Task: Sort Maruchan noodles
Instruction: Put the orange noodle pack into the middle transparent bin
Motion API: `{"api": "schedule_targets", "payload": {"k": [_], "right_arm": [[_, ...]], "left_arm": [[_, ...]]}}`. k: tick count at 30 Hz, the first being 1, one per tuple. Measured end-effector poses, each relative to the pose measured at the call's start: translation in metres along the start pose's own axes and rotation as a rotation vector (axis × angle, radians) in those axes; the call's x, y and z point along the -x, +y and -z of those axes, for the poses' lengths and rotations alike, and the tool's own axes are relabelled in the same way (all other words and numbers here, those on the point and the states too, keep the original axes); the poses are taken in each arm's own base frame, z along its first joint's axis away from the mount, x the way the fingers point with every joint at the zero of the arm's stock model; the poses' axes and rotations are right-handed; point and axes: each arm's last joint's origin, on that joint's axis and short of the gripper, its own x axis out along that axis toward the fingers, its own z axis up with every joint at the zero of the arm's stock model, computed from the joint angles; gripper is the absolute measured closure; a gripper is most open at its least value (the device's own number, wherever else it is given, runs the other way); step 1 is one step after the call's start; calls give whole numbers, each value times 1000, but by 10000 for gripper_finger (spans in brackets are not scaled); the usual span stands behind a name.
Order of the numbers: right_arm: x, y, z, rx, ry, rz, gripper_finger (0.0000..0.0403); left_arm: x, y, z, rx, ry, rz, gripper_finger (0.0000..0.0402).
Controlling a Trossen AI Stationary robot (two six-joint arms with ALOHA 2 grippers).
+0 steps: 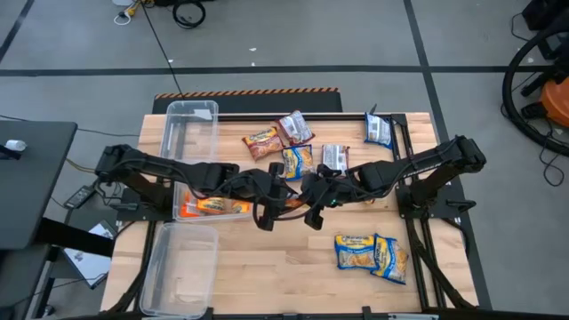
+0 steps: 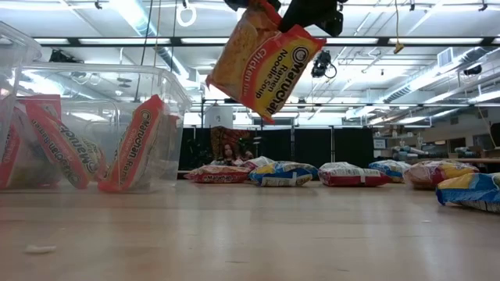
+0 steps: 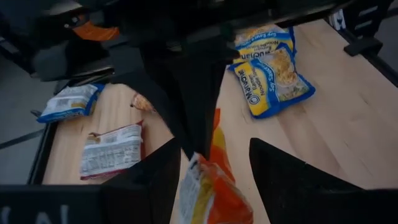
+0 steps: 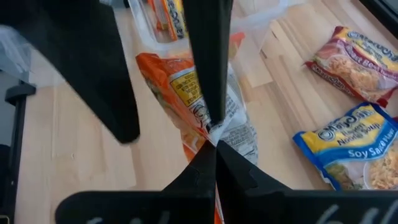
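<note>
At frame center, the right end effector (image 4: pixel 214 142) is clamped on an orange packet (image 2: pixel 262 61), while the left end effector's (image 3: pixel 208 163) fingers stand apart around it.

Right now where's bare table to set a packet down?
Bare wood lies between the near clear bin and the blue-and-yellow packets, and along the table's near edge. Crowded: the far middle, with its packet cluster, and under both hands mid-table.

Three clear bins (image 1: pixel 192 108), two arms (image 1: pixel 151 164), eight noodle packets (image 1: pixel 356 252) loose on the table (image 1: pixel 267 276).
</note>
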Motion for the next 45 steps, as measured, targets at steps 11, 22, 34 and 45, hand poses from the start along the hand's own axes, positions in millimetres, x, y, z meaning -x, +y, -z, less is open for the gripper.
{"api": "schedule_targets", "payload": {"k": [11,22,34,45], "right_arm": [[0,3,-5,-17,-45,-30,396],[1,3,-6,19,-67,-31,368],[75,-7,-17,31,-246,21,254],[100,-5,0,40,-353,204,257]], "left_arm": [[-2,4,9,135,77,2,248],[3,6,6,128,59,30,384],[72,6,-6,264,28,-178,385],[167,-25,40,715,58,-770,385]]}}
